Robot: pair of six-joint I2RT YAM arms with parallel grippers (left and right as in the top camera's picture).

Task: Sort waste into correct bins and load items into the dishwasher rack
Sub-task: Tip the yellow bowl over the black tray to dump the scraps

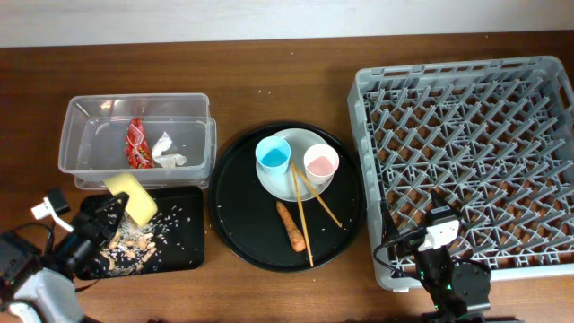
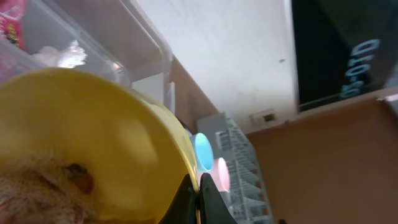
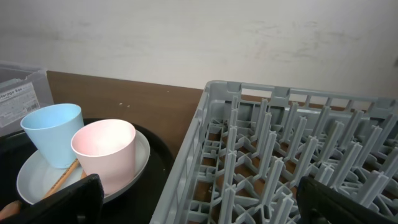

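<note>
A yellow plastic bowl (image 1: 132,196) stands tipped on its edge over the shallow black rectangular tray (image 1: 184,247) at the near left of the wooden bench (image 1: 269,63). The left gripper (image 1: 111,213) has its jaws pinching the bowl's rim. Beige food scraps with rice-like grains (image 1: 134,240) lie scattered across that tray, and the left wrist view shows more of them clinging inside the bowl. Just behind the tray, the clear plastic rectangular tub (image 1: 85,157) holds a red snack wrapper (image 1: 136,144) and a piece of crumpled white paper (image 1: 166,151), lying side by side. At the middle of the bench, a large round black tray (image 1: 238,211) carries a pale white plate (image 1: 278,184). A light blue cup (image 1: 273,155) and a pale pink cup (image 1: 321,163) stand upright on the plate, near each other. A pair of wooden chopsticks (image 1: 309,202) leans from the plate down onto the round tray. An orange-brown sausage-like stick (image 1: 289,225) lies on the tray beside them. The large square grey plastic rack with its grid of pegs (image 1: 466,135) fills the right side of the bench. The right gripper (image 3: 198,193) hangs at the rack's near left corner, its jaws spread wide and holding nothing, with the two cups off to its left.
</note>
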